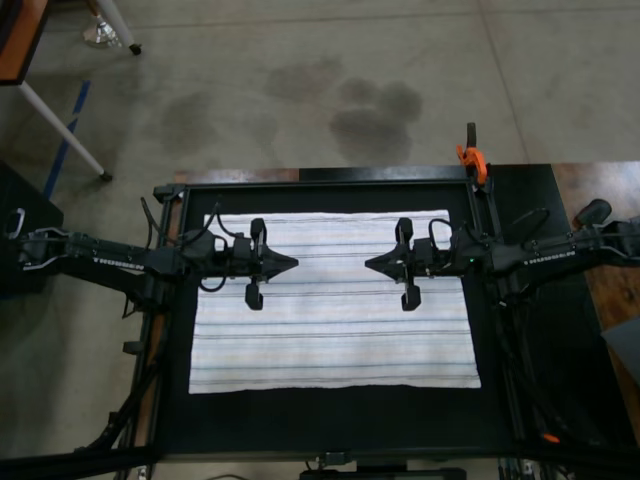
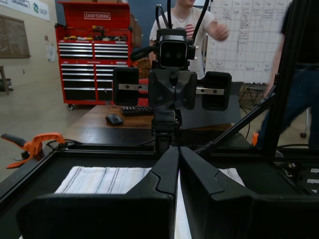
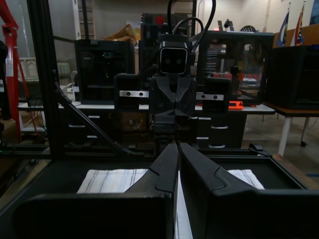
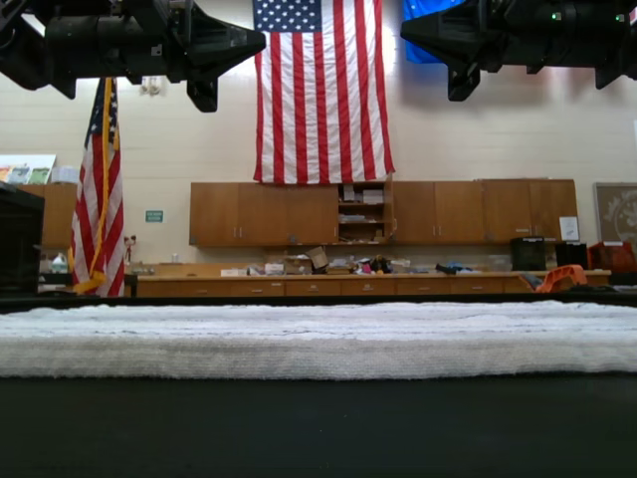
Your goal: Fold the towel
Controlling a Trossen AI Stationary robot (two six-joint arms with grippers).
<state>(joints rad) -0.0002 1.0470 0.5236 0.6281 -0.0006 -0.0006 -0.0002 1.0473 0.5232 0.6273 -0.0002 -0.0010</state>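
Towel lies flat on the black table, spread beneath both grippers. Left gripper and right gripper hang well above it, tips facing, apart, fingers pressed together and empty. Beyond the right arm, an orange clamp seems to grip the frame.

Even indoor light throughout; the top view is sharp with soft shadows. Both wrist views are dim, their near foreground blurred. The exterior view's foreground is dark.
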